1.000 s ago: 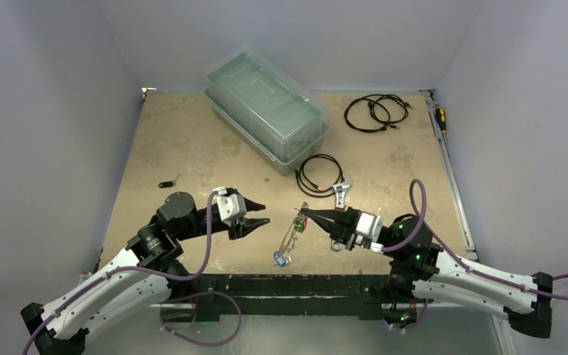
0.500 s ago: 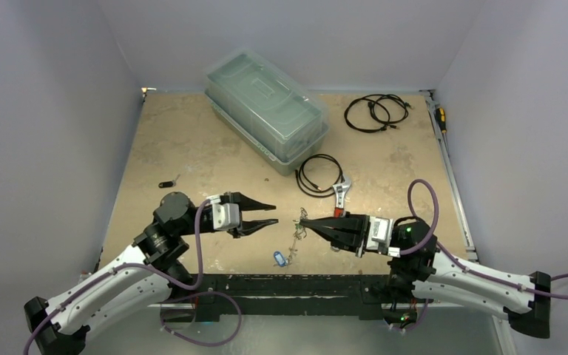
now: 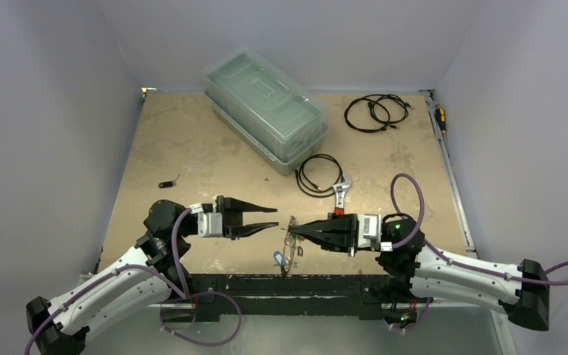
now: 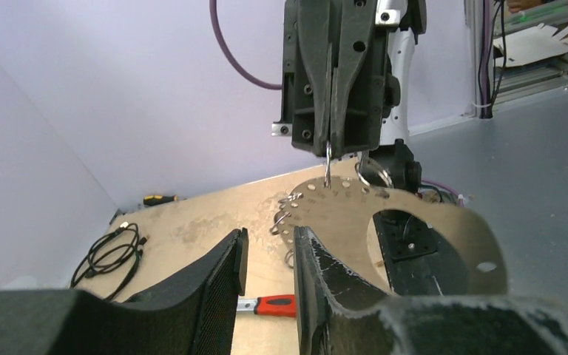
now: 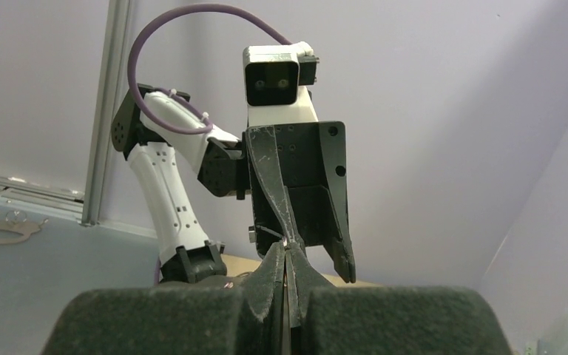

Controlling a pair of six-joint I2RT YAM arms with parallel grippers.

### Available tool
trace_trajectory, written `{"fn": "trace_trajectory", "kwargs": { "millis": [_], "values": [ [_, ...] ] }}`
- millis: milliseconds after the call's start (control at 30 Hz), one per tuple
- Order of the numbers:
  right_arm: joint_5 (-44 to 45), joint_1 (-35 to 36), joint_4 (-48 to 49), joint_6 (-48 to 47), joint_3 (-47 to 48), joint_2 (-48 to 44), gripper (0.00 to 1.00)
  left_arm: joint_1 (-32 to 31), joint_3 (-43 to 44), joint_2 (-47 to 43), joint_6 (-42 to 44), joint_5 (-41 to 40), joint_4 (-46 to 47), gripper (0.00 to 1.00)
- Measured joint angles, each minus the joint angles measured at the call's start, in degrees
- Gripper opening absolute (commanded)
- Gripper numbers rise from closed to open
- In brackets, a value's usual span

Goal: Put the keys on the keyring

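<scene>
A black-tagged key (image 3: 166,183) lies loose on the table, far left, not yet threaded. The left gripper (image 3: 275,216) hovers part-open and empty. The keyring (image 3: 287,248), apparently already carrying a blue-tagged key (image 3: 277,257), dangles from the clamped right gripper (image 3: 291,231).

no writing, brand, number or sign can be read anywhere. the tags on the keys (image 3: 278,257) and the keyring (image 3: 291,235) are too small to tell; the lidded plastic box (image 3: 266,111) shows no legible label.
</scene>
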Motion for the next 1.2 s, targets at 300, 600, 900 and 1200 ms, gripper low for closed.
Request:
{"fn": "trace_trajectory", "kwargs": {
  "millis": [300,600,900,1200],
  "values": [
    [-0.44,0.0,3.63,0.92,0.0,3.41,0.0,0.0,-0.63,0.02,-1.51,2.03,3.17,0.3],
    [-1.07,0.0,5.18,1.07,0.0,5.11,0.0,0.0,-0.92,0.59,-3.76,4.26,4.04,0.29],
    [-1.05,0.0,5.92,1.05,0.0,5.81,0.0,0.0,-0.92,1.25,-4.79,5.75,4.11,0.3],
    [-0.98,0.0,6.21,1.01,0.0,7.26,0.0,0.0,-0.92,1.6,-5.79,5.92,4.52,0.29]
  ]
}}
